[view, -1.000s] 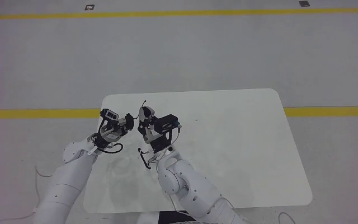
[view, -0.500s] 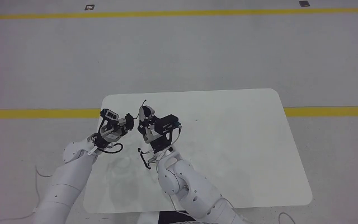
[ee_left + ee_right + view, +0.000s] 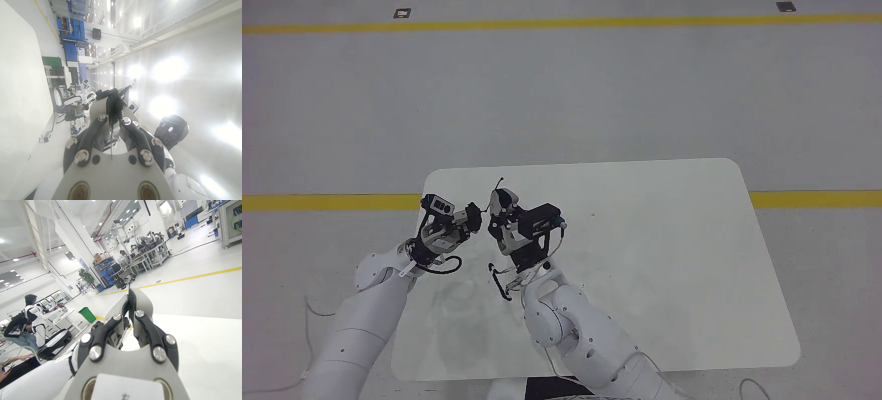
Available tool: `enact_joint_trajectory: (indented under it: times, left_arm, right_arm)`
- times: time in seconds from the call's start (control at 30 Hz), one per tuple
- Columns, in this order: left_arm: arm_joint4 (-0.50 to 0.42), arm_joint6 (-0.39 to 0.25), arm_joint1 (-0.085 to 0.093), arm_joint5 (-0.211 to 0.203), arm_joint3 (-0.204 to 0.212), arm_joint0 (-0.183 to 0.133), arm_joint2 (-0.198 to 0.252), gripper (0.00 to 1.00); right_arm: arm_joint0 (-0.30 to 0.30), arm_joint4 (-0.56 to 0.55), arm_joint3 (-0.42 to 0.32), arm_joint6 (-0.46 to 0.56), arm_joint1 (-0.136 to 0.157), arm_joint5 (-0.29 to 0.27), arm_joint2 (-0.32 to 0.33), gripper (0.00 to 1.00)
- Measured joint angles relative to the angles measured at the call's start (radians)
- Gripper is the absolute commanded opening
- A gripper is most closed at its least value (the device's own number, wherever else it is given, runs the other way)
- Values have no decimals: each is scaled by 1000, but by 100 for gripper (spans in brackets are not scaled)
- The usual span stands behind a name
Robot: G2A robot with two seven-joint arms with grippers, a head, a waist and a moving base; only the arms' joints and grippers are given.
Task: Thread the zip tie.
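Note:
Both grippers meet above the left part of the white table (image 3: 662,250). My right gripper (image 3: 500,204) (image 3: 130,294) is shut on a thin black zip tie (image 3: 131,278), whose head end sticks out past the fingertips (image 3: 499,185). My left gripper (image 3: 475,216) (image 3: 113,98) is shut on the black zip tie (image 3: 112,132) too, and the strip runs back between its fingers. The two grippers' tips are almost touching. The tie's head shows as a small knob at the free end.
A curved black strip (image 3: 501,282) shows beside the right forearm, just over the table; I cannot tell whether it belongs to the same tie. The table's right half is bare. A yellow floor line (image 3: 802,199) runs behind the table.

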Motion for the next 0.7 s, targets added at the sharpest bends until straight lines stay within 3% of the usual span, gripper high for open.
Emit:
enact_joint_trajectory:
  times: [0.7]
  left_arm:
    - [0,0,0,0,0,0,0,0]
  right_arm:
    - [5,1,15,21,-4,2,4,0]
